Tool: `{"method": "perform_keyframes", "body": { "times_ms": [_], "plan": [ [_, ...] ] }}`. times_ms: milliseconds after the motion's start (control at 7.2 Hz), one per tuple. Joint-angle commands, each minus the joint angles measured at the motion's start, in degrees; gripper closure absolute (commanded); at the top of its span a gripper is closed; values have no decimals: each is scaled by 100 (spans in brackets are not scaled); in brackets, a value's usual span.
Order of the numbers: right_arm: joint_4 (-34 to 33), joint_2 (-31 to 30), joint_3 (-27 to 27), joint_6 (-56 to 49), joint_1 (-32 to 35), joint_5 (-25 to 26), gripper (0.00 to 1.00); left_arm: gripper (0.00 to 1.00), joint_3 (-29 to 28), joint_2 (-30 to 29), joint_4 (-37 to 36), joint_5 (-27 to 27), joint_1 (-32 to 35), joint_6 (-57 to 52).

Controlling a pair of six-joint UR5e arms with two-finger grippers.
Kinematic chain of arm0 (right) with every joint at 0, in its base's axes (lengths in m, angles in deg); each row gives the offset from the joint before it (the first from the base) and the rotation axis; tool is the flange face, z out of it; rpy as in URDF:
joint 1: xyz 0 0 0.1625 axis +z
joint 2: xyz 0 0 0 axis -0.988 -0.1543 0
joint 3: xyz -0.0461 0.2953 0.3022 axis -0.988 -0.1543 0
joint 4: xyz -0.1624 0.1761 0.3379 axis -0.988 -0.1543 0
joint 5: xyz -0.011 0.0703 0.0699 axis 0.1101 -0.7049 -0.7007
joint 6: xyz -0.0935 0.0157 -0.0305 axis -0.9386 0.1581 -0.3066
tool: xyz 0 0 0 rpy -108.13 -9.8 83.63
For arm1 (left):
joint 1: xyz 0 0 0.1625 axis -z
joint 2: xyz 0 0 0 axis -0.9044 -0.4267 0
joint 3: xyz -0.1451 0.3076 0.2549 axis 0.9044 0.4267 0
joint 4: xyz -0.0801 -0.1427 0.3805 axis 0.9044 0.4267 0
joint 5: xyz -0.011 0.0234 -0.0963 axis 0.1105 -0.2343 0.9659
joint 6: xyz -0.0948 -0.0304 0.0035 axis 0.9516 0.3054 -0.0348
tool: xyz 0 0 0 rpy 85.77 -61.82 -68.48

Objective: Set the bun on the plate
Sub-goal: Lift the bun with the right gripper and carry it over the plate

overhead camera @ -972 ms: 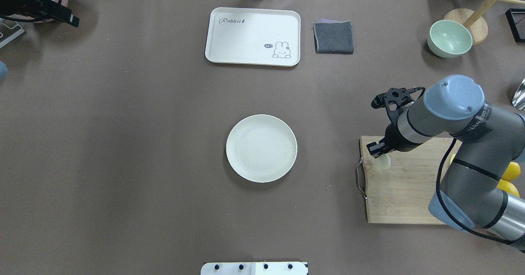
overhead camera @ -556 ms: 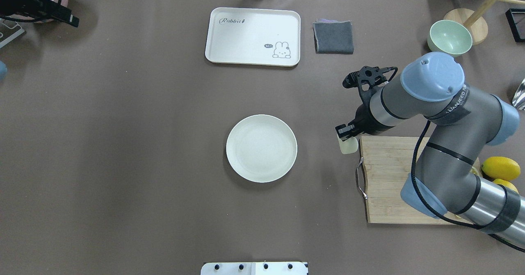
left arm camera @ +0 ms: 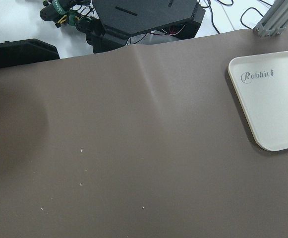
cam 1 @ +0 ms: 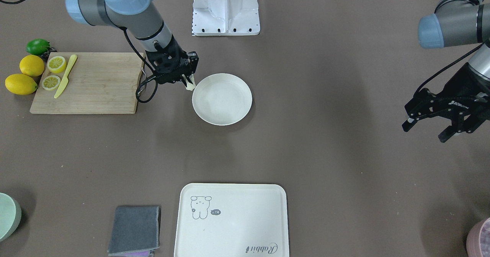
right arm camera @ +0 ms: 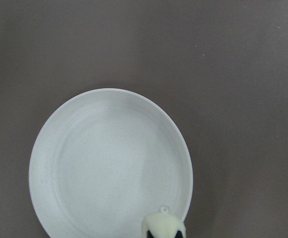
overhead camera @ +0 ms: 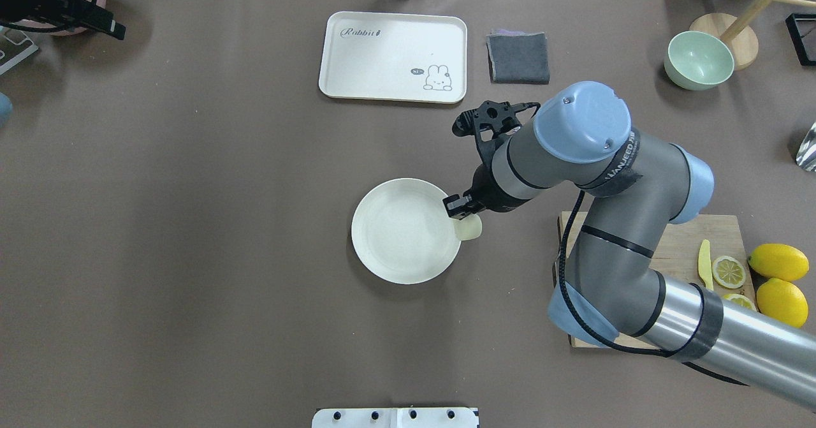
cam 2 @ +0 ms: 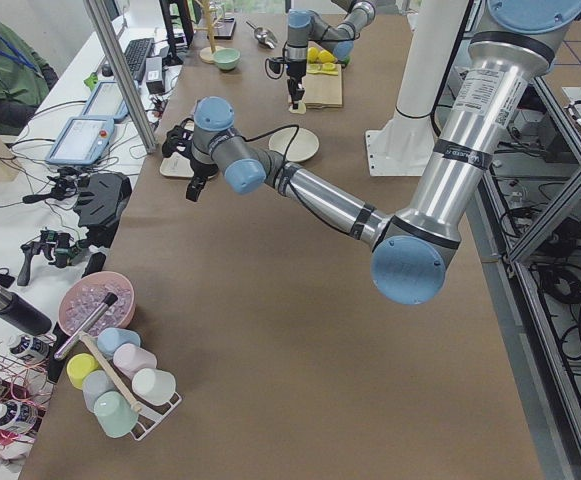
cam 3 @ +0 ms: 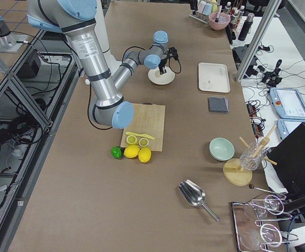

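The bun (overhead camera: 470,228), a small pale cream lump, hangs in my right gripper (overhead camera: 463,220), which is shut on it. It is held just over the right rim of the round off-white plate (overhead camera: 401,233), which has nothing on it. From the front, the bun (cam 1: 189,84) sits at the plate's (cam 1: 224,100) edge under the right gripper (cam 1: 187,81). In the right wrist view the bun (right arm camera: 163,227) shows at the bottom edge, over the plate's rim (right arm camera: 109,163). Far off to the side, my left gripper (cam 1: 425,132) hangs open above the table.
A wooden cutting board (overhead camera: 669,252) lies right of the plate, with a yellow knife (overhead camera: 704,264) and lemon halves (overhead camera: 725,271) on it and whole lemons (overhead camera: 778,261) beside it. At the far side are a cream tray (overhead camera: 393,57), a grey cloth (overhead camera: 518,58) and a green bowl (overhead camera: 699,60).
My right gripper has carried the bun leftward from the cutting board's corner to the plate's right rim. The left arm has stayed where it was.
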Motion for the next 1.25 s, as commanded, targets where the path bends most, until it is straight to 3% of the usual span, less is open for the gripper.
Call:
{"method": "perform_keyframes", "body": {
  "times_ms": [0, 417, 556, 694, 1111],
  "plan": [
    [-3, 357, -295, 8, -187, 224, 100, 3, -2, 24, 155, 9, -9, 7],
    [284, 893, -1110, 8, -424, 487, 100, 3, -29, 24, 156, 1, -9, 7],
    [661, 893, -1382, 8, -425, 479, 86, 3, -64, 33, 156, 1, -9, -2],
    [752, 876, -1437, 16, -433, 479, 1, 3, -99, 41, 156, 1, -9, -19],
    [761, 911, -1385, -10, -407, 470, 0, 3, -213, 50, 156, -8, -18, -28]
  ]
}}
